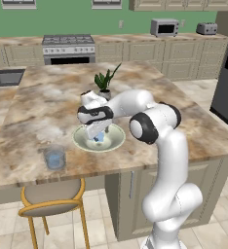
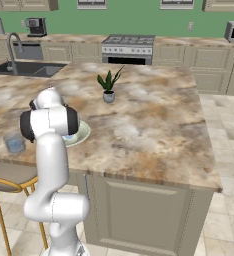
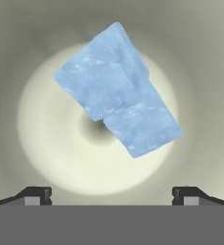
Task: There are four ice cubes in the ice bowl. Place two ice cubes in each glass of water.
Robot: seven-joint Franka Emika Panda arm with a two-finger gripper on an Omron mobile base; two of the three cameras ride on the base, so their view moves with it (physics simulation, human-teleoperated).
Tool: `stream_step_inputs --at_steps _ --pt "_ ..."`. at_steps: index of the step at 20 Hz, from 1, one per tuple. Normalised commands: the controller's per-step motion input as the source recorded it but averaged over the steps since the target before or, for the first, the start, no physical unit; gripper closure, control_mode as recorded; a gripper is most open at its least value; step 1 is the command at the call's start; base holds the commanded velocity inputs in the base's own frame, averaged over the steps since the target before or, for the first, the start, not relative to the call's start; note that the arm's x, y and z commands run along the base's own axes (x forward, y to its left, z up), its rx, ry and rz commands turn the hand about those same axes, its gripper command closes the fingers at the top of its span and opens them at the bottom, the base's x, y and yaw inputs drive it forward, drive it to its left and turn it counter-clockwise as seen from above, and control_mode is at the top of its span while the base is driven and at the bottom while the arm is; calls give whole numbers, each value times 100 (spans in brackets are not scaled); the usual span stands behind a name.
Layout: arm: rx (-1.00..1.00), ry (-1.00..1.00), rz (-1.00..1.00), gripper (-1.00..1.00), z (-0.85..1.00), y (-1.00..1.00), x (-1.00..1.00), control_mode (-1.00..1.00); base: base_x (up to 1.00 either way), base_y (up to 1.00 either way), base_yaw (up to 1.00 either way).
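At the near left edge of the brown marbled island counter (image 1: 47, 107) stands a short clear cylindrical glass of water (image 1: 54, 158) with a bluish tint. No ice can be made out in it from here. A second glass is not something I can pick out.

To its right, towards the middle of the counter, sits the wide shallow cream-green ice bowl (image 1: 115, 141). The white arm's two-finger gripper (image 1: 97, 136) is lowered into the bowl, its jaws spread wide with nothing between them. In the hand view the two dark fingertips (image 3: 37, 195) stand far apart at the bottom edge, and beyond them two light-blue translucent ice cubes (image 3: 115, 88) lie touching one another on the pale bowl floor, near its centre. I can count only these two cubes.

Further right and farther back, a small grey pot with a green spiky plant (image 1: 105, 82) stands apart from the bowl, clear of the work.

The step in hand looks like reaching for a cube, before any grasp. The next move likely calls for lining the open jaws up over one cube alone, since the pair sit pressed together at an angle, then lowering and closing, and carrying it left to the glass.
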Motion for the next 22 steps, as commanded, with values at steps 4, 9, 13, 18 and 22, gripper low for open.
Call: stream_step_inputs --at_steps 4,9,13,18,22 --pt "0 0 24 -100 -6 -4 0 -100 0 0 0" --pt "1 0 19 -100 -8 -6 0 -100 0 0 0" --pt "1 -2 15 -100 -2 0 0 -100 0 0 0" --pt "6 -1 8 -100 0 0 0 -100 0 0 0" --pt "7 0 2 -100 -3 0 0 -100 0 0 0"
